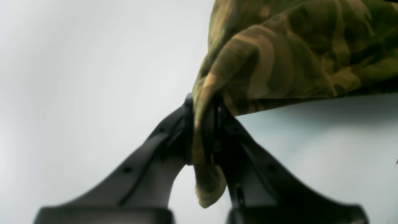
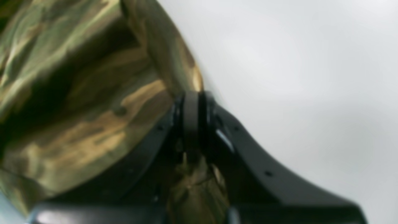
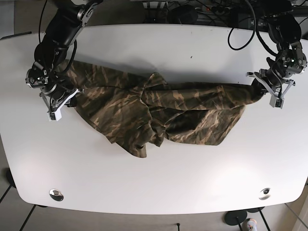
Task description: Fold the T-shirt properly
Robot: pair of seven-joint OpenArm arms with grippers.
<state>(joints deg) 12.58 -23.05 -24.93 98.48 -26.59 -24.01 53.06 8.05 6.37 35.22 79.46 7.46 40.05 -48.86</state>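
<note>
Blurring is heavy in both wrist views, so fabric detail and seams cannot be read there. In the left wrist view the left gripper point(image 1: 203, 130) is seen with jaws pressed together on a bunched fold of the T-shirt point(image 1: 295, 53), a tongue of cloth hanging down between the fingers; the garment is cut off at the top and right edges. In the right wrist view the right gripper point(image 2: 191, 124) is seen with jaws closed together, camouflage cloth bulging past them on the left and a crumpled bit showing below the pads; most of the shirt is out of frame.

Only in the base view is the whole T-shirt point(image 3: 159, 113) seen: green-brown camouflage, stretched across the middle of the white table point(image 3: 154, 187), held at both ends, sagging and rumpled in the centre with loose folds toward the near edge. The right gripper point(image 3: 60, 101) is at that view's left, the left gripper point(image 3: 267, 91) at its right. Sleeves and collar cannot be made out. Cables point(image 3: 240, 29) are draped along the far edge.
</note>
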